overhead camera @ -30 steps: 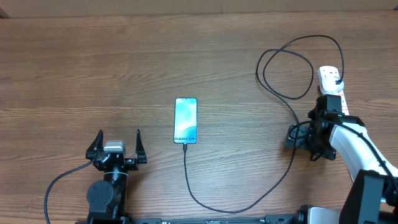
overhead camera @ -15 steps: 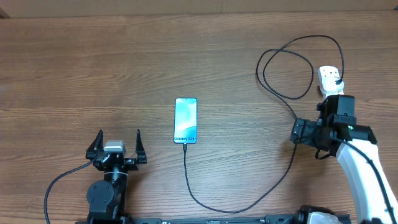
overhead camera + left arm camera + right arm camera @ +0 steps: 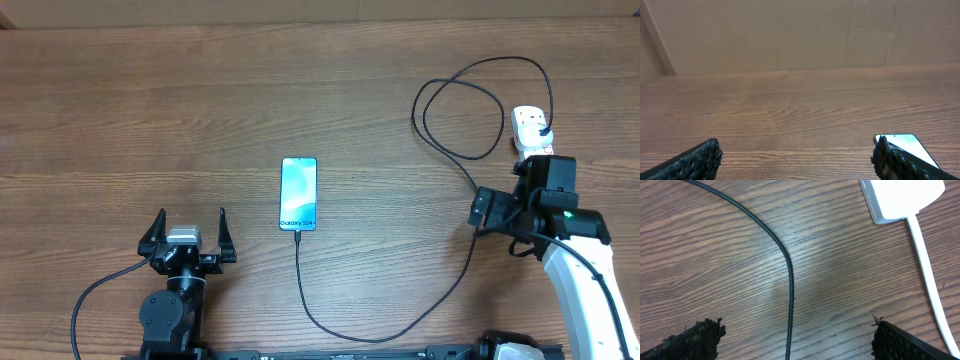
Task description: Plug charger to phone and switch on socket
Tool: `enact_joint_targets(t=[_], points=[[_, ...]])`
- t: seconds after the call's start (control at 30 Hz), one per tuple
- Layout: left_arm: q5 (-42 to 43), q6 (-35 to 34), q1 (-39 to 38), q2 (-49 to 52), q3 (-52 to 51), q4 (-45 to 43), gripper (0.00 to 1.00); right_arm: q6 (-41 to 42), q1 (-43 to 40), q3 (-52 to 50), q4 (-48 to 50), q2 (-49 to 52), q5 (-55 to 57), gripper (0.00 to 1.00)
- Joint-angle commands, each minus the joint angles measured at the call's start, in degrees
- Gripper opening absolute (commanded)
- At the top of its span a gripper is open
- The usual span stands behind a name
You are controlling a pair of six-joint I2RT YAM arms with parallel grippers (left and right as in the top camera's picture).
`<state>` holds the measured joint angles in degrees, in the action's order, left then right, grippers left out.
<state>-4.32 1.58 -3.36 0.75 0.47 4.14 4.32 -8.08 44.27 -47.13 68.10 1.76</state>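
Near the front edge, the left gripper [image 3: 190, 213] is held wide open and empty. Just beyond, the phone [image 3: 299, 193] is laid flat on the table [image 3: 150, 100], with the charger [image 3: 300, 290] met at its near end. Farther right, the right gripper [image 3: 796, 325] is spread open over the charger, beside the socket [image 3: 530, 125].

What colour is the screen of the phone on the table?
Light blue-teal; the phone shows best in the overhead view.

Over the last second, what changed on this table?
The right gripper rose and turned a little and now hangs open above the charger. It took hold of nothing and let go of nothing. The phone, charger, socket and open left gripper stayed put.
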Motion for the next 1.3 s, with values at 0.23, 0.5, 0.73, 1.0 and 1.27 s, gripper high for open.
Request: enact_joint_targets(t=[0.23, 0.5, 0.73, 1.0, 1.27], points=[[0.11, -0.74, -0.07, -0.5, -0.22, -0.09, 1.0, 0.11, 11.21, -0.44, 0.17, -4.83, 0.13, 1.0], [0.11, -0.72, -0.07, -0.5, -0.22, -0.09, 1.0, 0.11, 14.45, -4.02, 10.95, -5.09, -3.19, 1.0], [0.09, -0.72, -0.07, -0.5, -0.22, -0.09, 1.0, 0.07, 14.45, -14.86, 26.56, -6.36, -4.81, 1.0], [0.11, -0.72, -0.07, -0.5, -0.22, -0.09, 0.99, 0.09, 14.45, -18.73, 31.52, -12.2, -4.87, 1.0], [0.11, -0.74, -0.07, -0.5, -0.22, -0.09, 1.0, 0.09, 14.45, -18.84, 28.13, -17.29, -4.87, 1.0]])
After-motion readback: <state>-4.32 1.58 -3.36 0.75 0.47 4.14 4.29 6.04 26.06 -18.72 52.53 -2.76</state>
